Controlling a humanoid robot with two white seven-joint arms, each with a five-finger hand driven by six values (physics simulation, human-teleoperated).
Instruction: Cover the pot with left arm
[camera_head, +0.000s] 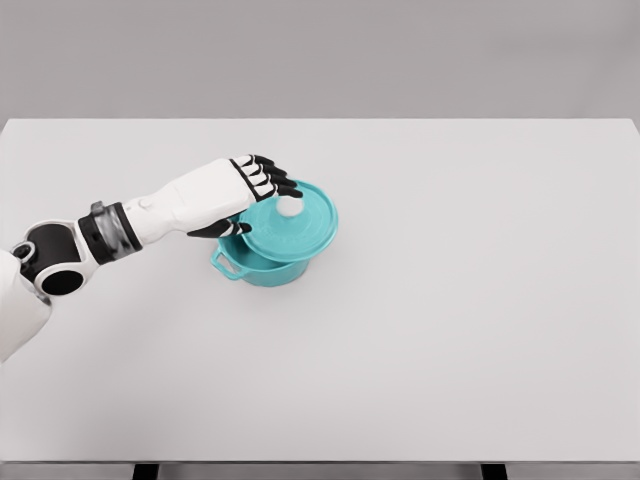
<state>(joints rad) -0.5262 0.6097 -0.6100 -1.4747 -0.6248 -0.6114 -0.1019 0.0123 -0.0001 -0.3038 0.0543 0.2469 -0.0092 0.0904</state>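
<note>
Spanning the view, the white table (450, 330) is carrying the teal pot (262, 270) near centre. The lid (300, 232) is sitting tilted, overhanging toward two o'clock. The left hand (245, 190), at ten o'clock, is curling its fingers (270, 178) beside the knob (290, 206); contact uncertain. Seating underway; levelling and centring likely needed next.

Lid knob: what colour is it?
White, on the teal lid; the knob shows in the head view.
</note>
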